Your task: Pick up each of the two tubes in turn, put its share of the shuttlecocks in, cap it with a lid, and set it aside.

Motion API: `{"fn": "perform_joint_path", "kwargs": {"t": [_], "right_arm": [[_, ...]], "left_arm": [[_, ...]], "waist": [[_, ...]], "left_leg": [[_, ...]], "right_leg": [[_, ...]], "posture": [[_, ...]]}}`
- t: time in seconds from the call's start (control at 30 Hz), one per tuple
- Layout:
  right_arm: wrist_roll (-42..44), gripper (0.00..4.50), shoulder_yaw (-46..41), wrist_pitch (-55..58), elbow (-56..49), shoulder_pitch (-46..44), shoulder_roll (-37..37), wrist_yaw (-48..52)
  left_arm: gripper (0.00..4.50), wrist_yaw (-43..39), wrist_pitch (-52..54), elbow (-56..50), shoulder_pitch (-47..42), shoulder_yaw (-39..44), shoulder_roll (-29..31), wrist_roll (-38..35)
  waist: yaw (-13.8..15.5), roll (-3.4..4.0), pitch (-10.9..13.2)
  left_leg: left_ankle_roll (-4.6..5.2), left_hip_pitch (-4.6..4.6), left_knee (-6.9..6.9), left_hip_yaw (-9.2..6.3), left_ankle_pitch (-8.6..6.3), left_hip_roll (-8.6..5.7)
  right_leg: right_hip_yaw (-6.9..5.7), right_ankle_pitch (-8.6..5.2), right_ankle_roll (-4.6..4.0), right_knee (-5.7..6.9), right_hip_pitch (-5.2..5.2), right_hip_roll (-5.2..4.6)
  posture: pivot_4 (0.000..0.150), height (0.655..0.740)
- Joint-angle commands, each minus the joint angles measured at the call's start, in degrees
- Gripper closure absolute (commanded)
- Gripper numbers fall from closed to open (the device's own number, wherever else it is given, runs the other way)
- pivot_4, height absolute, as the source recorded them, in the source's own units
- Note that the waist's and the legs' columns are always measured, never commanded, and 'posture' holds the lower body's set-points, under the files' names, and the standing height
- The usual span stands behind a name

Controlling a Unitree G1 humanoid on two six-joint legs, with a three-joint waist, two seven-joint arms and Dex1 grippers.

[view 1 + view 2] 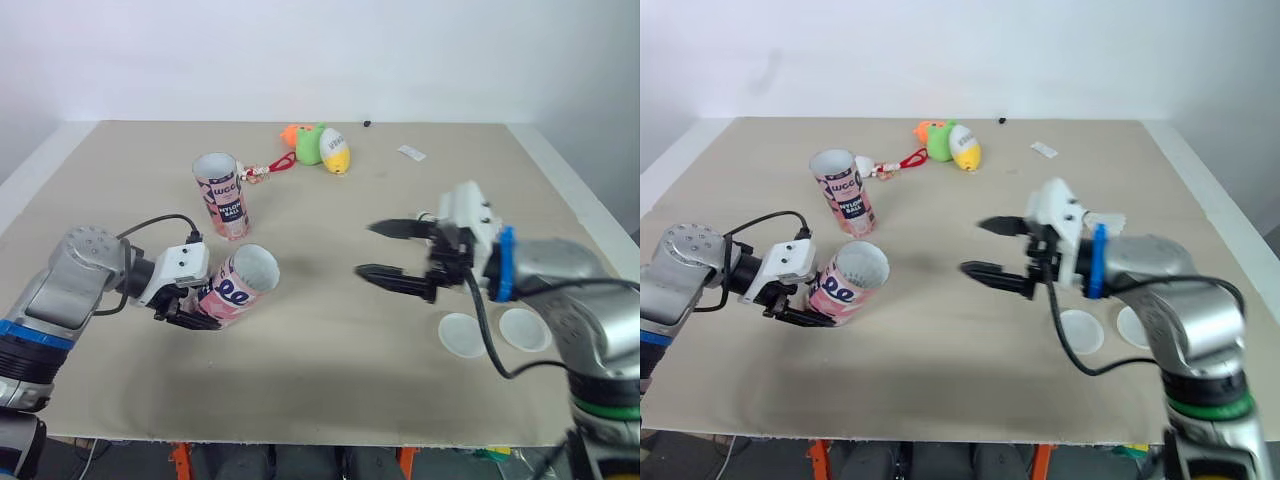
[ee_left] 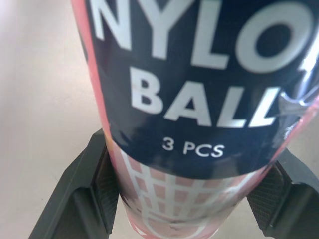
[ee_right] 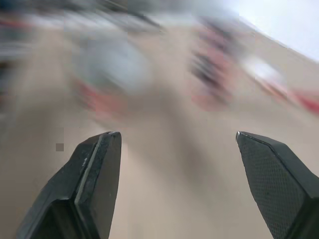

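On the left front of the table (image 1: 330,390), the left gripper (image 1: 192,308) is clamped on a pink tube (image 1: 240,283). It grips the tube near its closed end. The tube is tilted well over, its open mouth raised and facing the table's centre. Left wrist view: a black finger (image 2: 84,194) presses each side of the tube, whose dark label reads "BALL 3 PCS". Second tube (image 1: 221,196) stands upright on the table, farther back and just beyond the held one, mouth open, no cap. The two tubes are near each other but apart. Right gripper (image 1: 365,249) hangs above the table right of centre, fingers spread wide and pointing towards the held tube, nothing between them. It is well apart from both tubes. Two white lids (image 1: 460,334) lie flat side by side on the table's right front, just below the right forearm, close together; contact between them cannot be told. At the far middle of the table, orange, green and yellow-white toy-like objects (image 1: 318,146) lie bunched together, a red cord (image 1: 281,162) trailing from them towards the upright tube. A small white tag (image 1: 411,153) lies alone to the right of that bunch. White shuttlecocks sit partly hidden just behind the right gripper.
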Motion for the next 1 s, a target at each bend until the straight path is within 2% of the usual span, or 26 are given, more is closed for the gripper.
{"fn": "perform_joint_path", "kwargs": {"t": [0.03,0.2,0.43,1.0], "right_arm": [[-1.9,0.55,-10.9,0.6,-6.6,9.9,-2.0,-3.7],[-3.8,0.55,-19.4,1.0,-8.5,22.0,-2.3,-5.5],[-5.3,0.55,-17.8,1.6,-3.9,24.0,0.9,-10.7],[-13.1,0.55,-2.4,-2.8,15.2,10.0,5.2,-19.3]], "left_arm": [[1.51,-1.3,-0.9,1.1,0.7,-3.8,-1.1,0.6],[1.51,-2.4,-3.2,4.9,-2.4,-5.6,-3.0,1.7],[1.51,-3.0,-4.8,7.1,-3.9,-6.5,-4.9,2.5],[1.51,-2.7,-3.5,4.7,-1.7,-4.9,-3.8,2.4]], "waist": [[0.2,0.07,0.0],[0.2,0.13,-0.1],[0.5,0.16,-0.1],[0.5,0.27,-0.2]], "left_leg": [[0.01,-0.03,-0.01,-0.01,-0.01,-0.05],[0.09,0.38,0.02,0.11,-0.02,-0.03],[0.13,0.50,0.08,0.32,0.00,-0.02],[0.19,0.42,0.06,0.33,-0.02,-0.19]], "right_leg": [[0.01,-0.02,0.04,-0.01,-0.02,-0.03],[0.15,-0.08,-0.06,-0.03,0.40,0.02],[0.27,-0.18,-0.08,-0.10,0.69,-0.07],[0.29,-0.38,0.24,-0.17,0.80,-0.27]], "posture": [[0.150,0.7323],[0.150,0.7323],[0.150,0.7323],[0.150,0.7323]]}}
